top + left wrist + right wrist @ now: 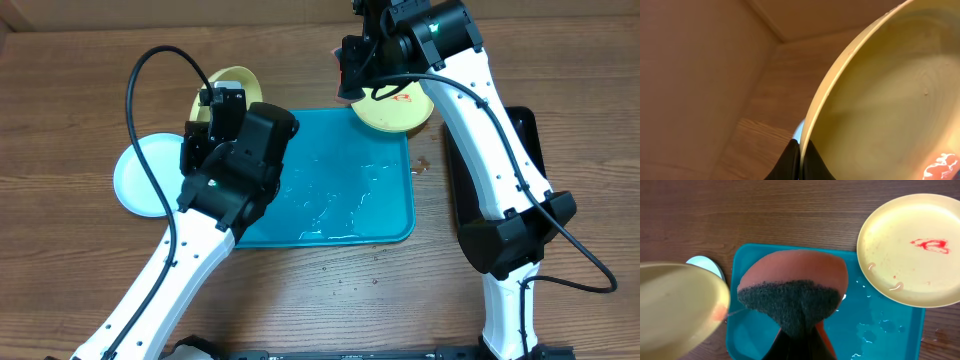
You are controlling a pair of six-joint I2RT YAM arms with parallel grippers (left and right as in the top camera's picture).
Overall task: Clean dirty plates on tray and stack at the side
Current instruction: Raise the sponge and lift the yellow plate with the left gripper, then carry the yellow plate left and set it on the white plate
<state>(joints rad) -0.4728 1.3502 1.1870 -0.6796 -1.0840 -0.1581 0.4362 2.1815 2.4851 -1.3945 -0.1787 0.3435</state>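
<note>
left gripper (801,162) clamped on rim of yellow-green plate (880,100), right gripper (800,342) pinching orange sponge (792,280) over turquoise tray (890,330)

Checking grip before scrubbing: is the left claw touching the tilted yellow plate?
Touching. Left wrist view shows the left claw pinching the rim of the yellow plate, one finger each side.

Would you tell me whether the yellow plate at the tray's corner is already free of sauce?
No, a red smear shows on that yellow plate.

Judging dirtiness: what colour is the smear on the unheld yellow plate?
Red smear; right wrist view.
</note>
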